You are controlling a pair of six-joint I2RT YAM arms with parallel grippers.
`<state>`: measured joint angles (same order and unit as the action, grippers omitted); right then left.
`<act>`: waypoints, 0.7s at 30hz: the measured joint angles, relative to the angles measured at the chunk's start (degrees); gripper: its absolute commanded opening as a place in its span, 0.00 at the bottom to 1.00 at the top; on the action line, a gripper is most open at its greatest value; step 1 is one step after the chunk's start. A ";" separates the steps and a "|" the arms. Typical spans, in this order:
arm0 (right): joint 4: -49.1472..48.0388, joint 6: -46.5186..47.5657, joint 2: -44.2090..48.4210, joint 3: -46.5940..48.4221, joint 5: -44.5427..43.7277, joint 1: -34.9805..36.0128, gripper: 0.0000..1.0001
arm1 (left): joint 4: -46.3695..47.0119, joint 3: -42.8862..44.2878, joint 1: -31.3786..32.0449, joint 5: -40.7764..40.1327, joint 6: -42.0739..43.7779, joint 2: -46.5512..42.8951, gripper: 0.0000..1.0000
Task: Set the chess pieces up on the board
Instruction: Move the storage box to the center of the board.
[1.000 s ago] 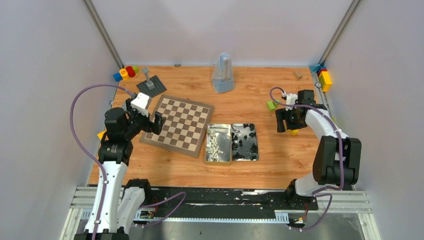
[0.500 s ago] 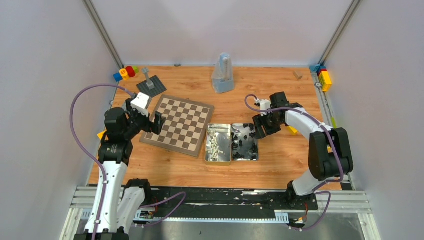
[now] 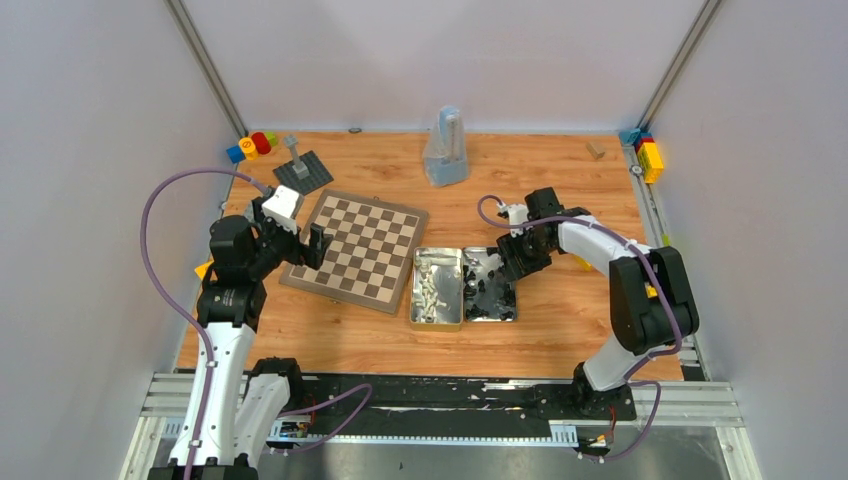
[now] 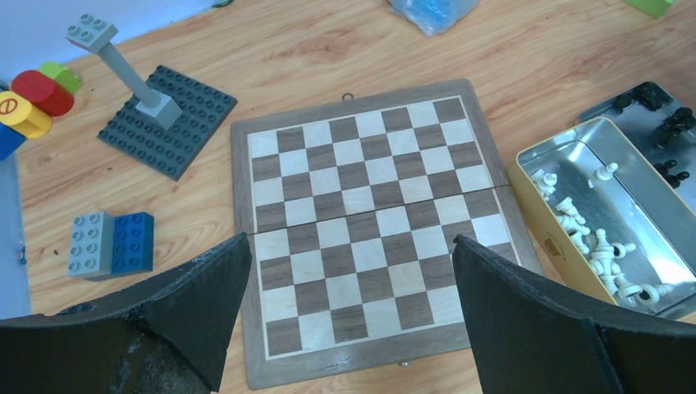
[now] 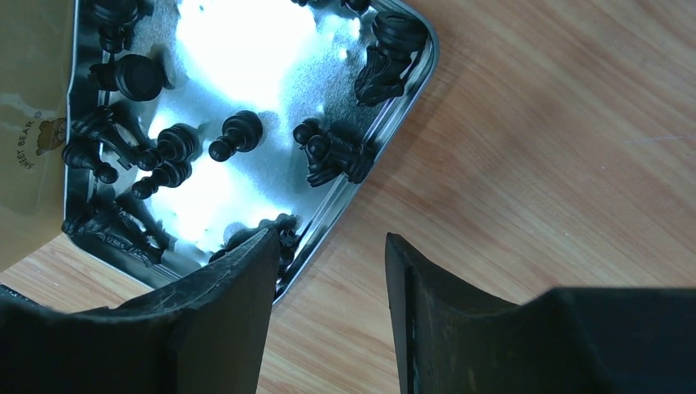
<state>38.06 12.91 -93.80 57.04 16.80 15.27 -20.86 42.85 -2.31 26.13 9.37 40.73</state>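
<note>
Since r. pincer [image 5: 328, 246] hangs half-open, empty, over tin [image 5: 246, 41] rim — black pieces [image 5: 238, 131] lie just up-left; l. pincer [image 4: 349, 242] wide, farther.

flat board [image 3: 356, 250], pieces [image 4: 603, 246] loose in tins [image 3: 436, 324]

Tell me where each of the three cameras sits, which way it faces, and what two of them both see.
Top external: high behind the arm bases, looking down at the table, the board, the left arm and right arm.
Left wrist: on the left arm, angled down across the board; the left fingers fill its bottom corners.
Right wrist: on the right arm, pointing down at a corner of the black-piece tin; the right fingers show at the bottom.
Shared: top external and left wrist both show the board.
</note>
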 measured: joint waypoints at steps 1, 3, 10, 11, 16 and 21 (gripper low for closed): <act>0.00 0.00 -0.04 0.00 -0.20 0.07 0.51 | 0.02 0.00 0.00 0.11 0.00 0.00 1.00; -0.04 0.04 -0.02 0.04 -0.35 0.22 0.54 | 0.02 0.00 0.00 0.50 0.00 0.04 1.00; 1.66 0.52 0.68 5.64 1.22 2.78 0.65 | 0.02 0.00 0.02 1.01 0.00 0.33 1.00; 1.66 0.59 0.68 7.13 1.53 3.56 0.66 | 0.04 0.00 0.00 1.01 0.00 0.33 1.00; 1.60 0.76 -0.94 16.00 2.34 8.31 0.66 | 0.07 0.00 0.00 0.98 0.00 0.35 1.00; 1.11 1.25 -6.36 21.46 2.16 11.78 0.66 | 0.09 -0.04 0.00 0.98 0.00 0.66 1.00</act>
<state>39.18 14.15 -100.16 78.50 18.96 27.05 -20.78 42.81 -2.31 27.11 9.37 41.39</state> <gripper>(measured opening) 0.663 1.000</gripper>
